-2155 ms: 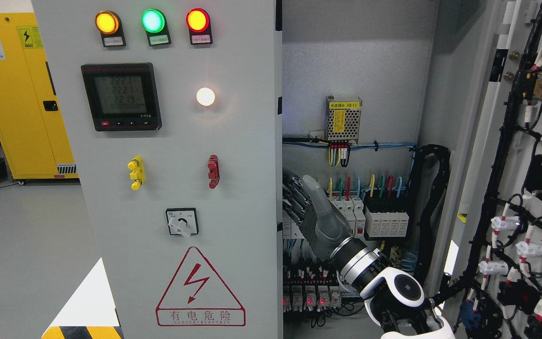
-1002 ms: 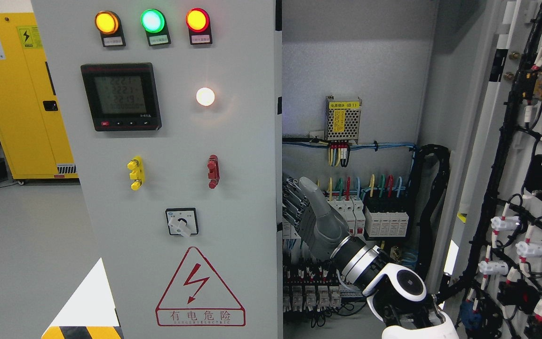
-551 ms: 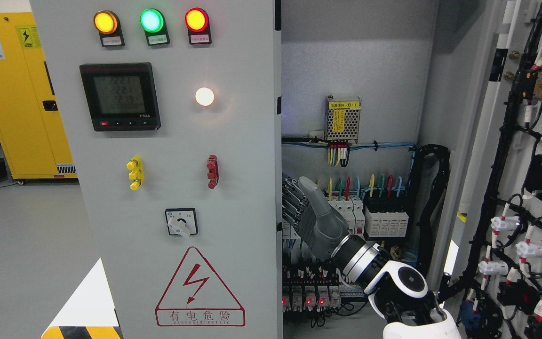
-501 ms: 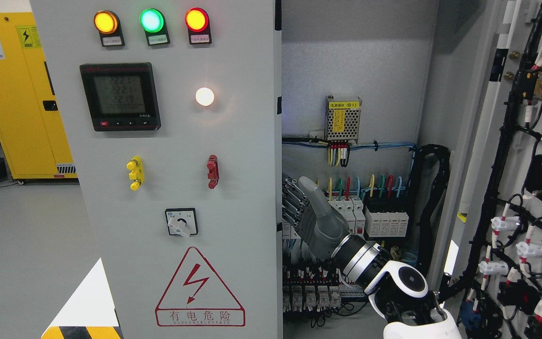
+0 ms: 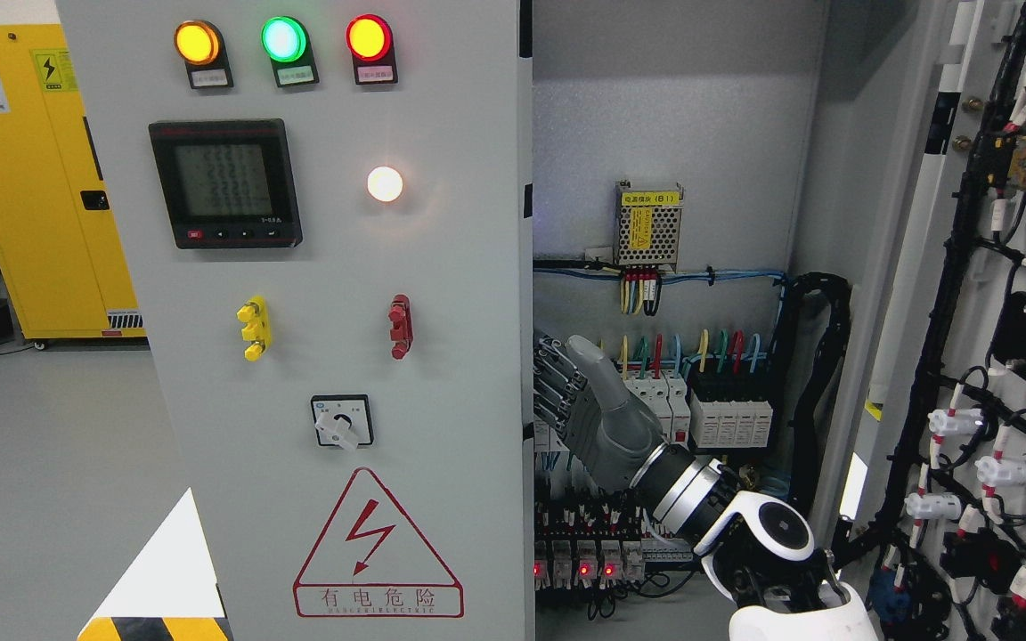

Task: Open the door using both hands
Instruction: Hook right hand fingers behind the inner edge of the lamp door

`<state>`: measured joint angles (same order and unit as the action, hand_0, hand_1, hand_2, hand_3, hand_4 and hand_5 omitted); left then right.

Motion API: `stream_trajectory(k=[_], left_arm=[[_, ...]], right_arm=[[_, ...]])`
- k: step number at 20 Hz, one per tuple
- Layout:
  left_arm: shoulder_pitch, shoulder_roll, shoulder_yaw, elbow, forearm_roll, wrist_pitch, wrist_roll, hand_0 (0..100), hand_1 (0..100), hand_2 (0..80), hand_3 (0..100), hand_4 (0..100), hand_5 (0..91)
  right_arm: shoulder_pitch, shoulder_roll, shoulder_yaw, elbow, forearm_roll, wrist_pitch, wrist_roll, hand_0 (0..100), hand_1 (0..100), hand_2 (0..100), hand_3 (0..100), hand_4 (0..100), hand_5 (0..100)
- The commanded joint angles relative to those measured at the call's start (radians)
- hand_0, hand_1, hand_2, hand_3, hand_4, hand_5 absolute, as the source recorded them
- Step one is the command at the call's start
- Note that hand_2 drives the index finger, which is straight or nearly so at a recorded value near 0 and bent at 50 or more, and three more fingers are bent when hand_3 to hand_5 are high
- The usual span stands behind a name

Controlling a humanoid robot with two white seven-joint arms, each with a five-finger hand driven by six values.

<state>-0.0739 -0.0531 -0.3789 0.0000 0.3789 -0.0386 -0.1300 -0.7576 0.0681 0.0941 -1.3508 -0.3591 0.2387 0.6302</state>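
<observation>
The electrical cabinet's left door (image 5: 335,356) filled the left and middle of the head view, its grey face turned towards the camera and its right edge bordering the exposed interior. The right door (image 5: 994,267) stood swung wide open at the far right, its inner side carrying black cable looms and white connectors.

The right robot hand (image 5: 586,405) reached up from the lower right into the cabinet opening, just beside the left door's free edge. Its dark fingers (image 5: 552,383) extended towards that edge and the grey thumb pointed upward; whether the fingers touched or hooked the edge could not be told, and nothing was seen clasped in them. The left arm did not appear.

On the left door were three lit indicator lamps (image 5: 283,39) (amber, green, red), a digital meter (image 5: 224,183), a white pilot lamp (image 5: 385,183), a yellow handle (image 5: 254,328), a red handle (image 5: 400,326), a rotary selector switch (image 5: 341,421) and a red triangular shock-hazard sign (image 5: 378,550). Inside, a perforated power supply unit (image 5: 649,227) sat above rows of circuit breakers (image 5: 709,409). A yellow storage cabinet (image 5: 41,178) stood behind at the far left.
</observation>
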Motion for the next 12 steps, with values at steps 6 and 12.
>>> stream_trajectory(k=[6,12], left_arm=[[0.000,-0.002,0.000,0.015,0.000,0.000,0.000,0,0,0.0,8,0,0.0],[0.000,-0.002,0.000,0.015,0.000,0.000,0.000,0,0,0.0,8,0,0.0]], right_arm=[[-0.022,-0.001,-0.020,0.007,0.002,-0.002,0.026,22,10,0,0,0,0],[-0.025,-0.001,-0.020,0.009,0.000,-0.002,0.034,22,10,0,0,0,0]])
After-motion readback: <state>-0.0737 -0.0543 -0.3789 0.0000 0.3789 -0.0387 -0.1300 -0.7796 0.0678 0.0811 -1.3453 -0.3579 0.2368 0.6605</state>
